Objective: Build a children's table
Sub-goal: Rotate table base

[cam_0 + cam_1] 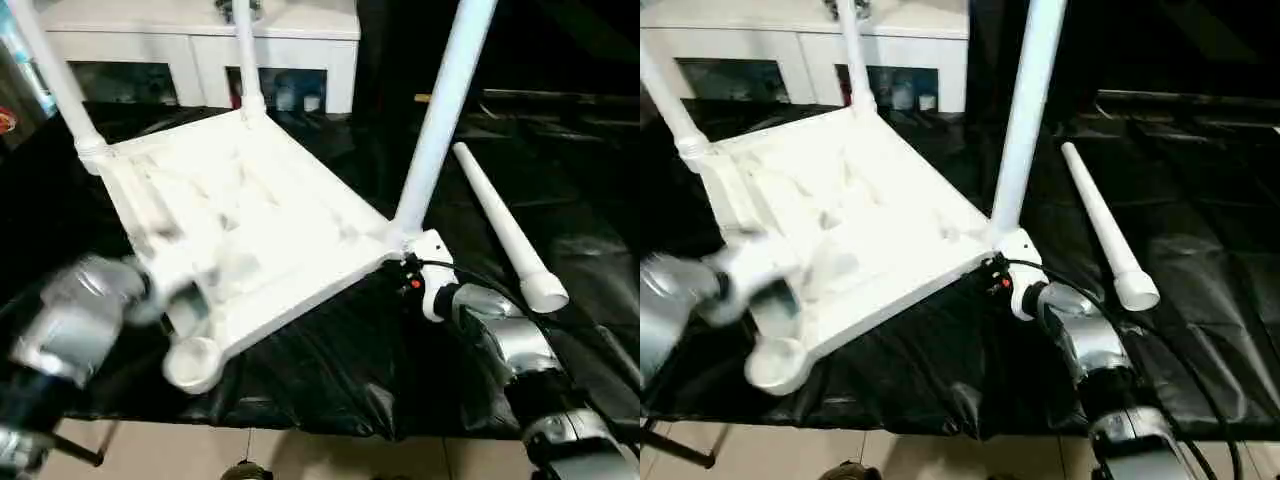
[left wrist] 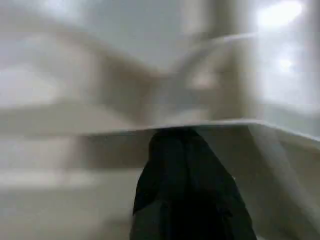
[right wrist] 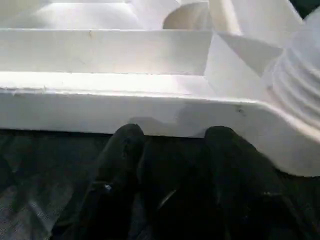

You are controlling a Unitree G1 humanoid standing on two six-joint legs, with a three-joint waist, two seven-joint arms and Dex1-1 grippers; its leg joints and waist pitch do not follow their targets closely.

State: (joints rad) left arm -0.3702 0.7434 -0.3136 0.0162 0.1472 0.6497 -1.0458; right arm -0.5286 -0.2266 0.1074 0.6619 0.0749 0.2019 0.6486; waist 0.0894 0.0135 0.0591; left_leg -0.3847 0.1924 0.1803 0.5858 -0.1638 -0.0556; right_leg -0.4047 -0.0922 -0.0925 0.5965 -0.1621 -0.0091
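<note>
Upside-down white plastic table top [image 1: 250,220]: three round white legs [image 1: 440,110] in corner sockets, near socket [image 1: 195,362] empty. Left hand [image 2: 187,175] pinched shut. Right hand [image 3: 170,150] partly open, empty.

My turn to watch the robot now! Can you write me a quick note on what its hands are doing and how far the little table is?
Left gripper: shut, against the tabletop's rim.
Right gripper: fingers apart, holding nothing, at the rim by the near right corner.
Tabletop: upside down on the black sheet.
Done: three legs stand in corner sockets, far left, far middle, near right.
Left: the fourth leg lies loose on the sheet to the right; the near left socket is empty.
</note>
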